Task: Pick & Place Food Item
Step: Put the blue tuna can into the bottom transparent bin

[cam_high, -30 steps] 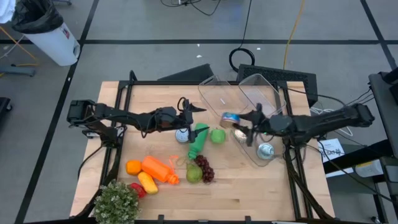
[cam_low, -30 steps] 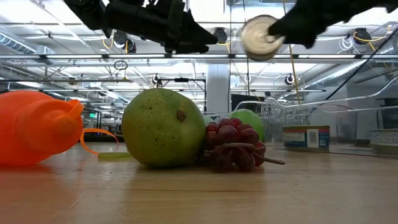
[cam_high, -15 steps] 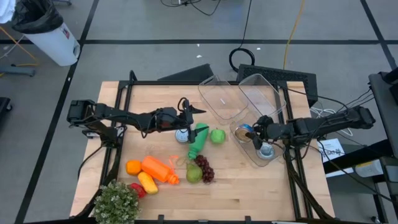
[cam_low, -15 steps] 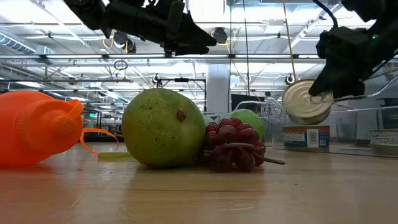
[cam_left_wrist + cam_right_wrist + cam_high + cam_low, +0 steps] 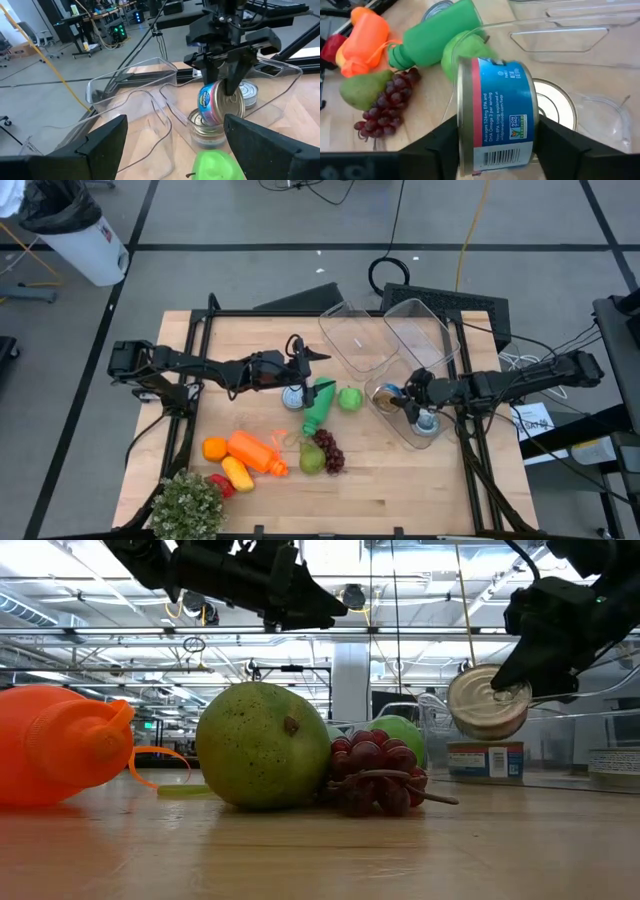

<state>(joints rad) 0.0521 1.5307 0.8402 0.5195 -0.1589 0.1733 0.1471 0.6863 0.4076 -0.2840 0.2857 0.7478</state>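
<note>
On the left I see the orange bottle and pear (image 5: 311,461) near the front edge, with the grapes (image 5: 329,451) touching the pear. My left gripper (image 5: 300,376) hovers above the green bottle (image 5: 318,404), fingers spread wide and empty, waiting. Beyond the green apple (image 5: 349,398), my right gripper (image 5: 404,402) holds the blue-labelled tuna can (image 5: 495,121) on its side, the fingers pinching its flat ends; it hangs over the near end of the clear bin (image 5: 440,340), just above a can (image 5: 206,125) already lying inside. The jaws look to be loosening, though the can has not dropped. To finish this well, I judge I should lower it until it nearly rests on the bin floor beside the others, then spread the fingers gently so it does not roll or bounce out over the wall.
</note>
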